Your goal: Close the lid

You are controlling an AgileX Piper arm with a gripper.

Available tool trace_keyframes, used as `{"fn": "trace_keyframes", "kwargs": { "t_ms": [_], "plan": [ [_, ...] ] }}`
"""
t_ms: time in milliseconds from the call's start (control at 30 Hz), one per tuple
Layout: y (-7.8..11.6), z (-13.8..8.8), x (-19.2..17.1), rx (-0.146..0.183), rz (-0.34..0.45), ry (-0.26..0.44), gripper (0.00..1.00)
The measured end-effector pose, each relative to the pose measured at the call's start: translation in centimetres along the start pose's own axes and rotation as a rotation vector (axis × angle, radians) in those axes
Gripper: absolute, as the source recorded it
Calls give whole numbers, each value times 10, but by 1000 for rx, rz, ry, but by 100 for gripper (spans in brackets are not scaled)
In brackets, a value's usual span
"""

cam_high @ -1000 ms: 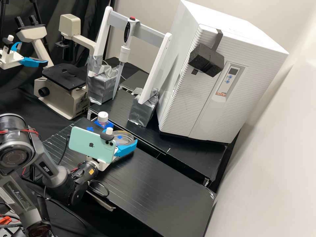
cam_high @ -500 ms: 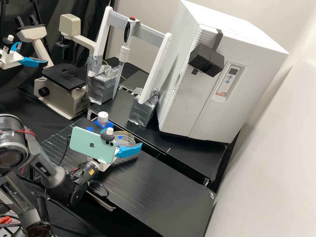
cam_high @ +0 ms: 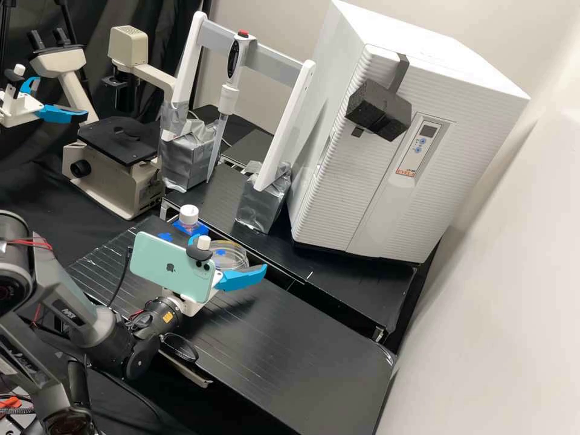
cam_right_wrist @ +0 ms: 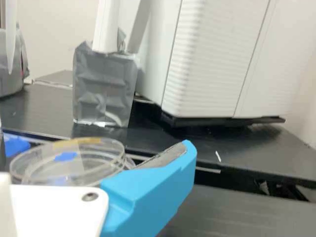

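My gripper (cam_high: 231,254) stands open, its blue fingers apart on either side of a clear round dish (cam_high: 232,258); the far finger is mostly behind the mounted phone. A gap separates the near finger from the dish. In the wrist view, the gripper (cam_right_wrist: 94,148) shows one blue finger (cam_right_wrist: 153,190) beside the dish (cam_right_wrist: 47,177). The transparent lid (cam_right_wrist: 106,148), with yellowish tape on its rim, lies over the dish; whether it is fully seated I cannot tell. Blue marks show through the clear plastic.
A white-capped bottle (cam_high: 188,215) stands in a blue holder behind the dish. Farther back are the pipette stand (cam_high: 290,127) and the large white cabinet (cam_high: 386,193). The raised shelf edge (cam_high: 302,279) runs along the bench's back.
The gripper has stayed open, its near finger moving right and away from the dish. The wrist and phone have shifted slightly right, while the arm's upper links have swung left.
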Motion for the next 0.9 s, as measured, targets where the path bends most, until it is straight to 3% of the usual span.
{"fn": "trace_keyframes", "kwargs": {
  "t_ms": [300,367,400,900],
  "plan": [
    [-3,3,-3,-27,-50,5,100],
    [-3,3,-3,-16,-57,5,100],
    [-4,4,-3,-12,-61,5,0],
    [-5,7,-3,20,-81,-1,0]
  ]
}}
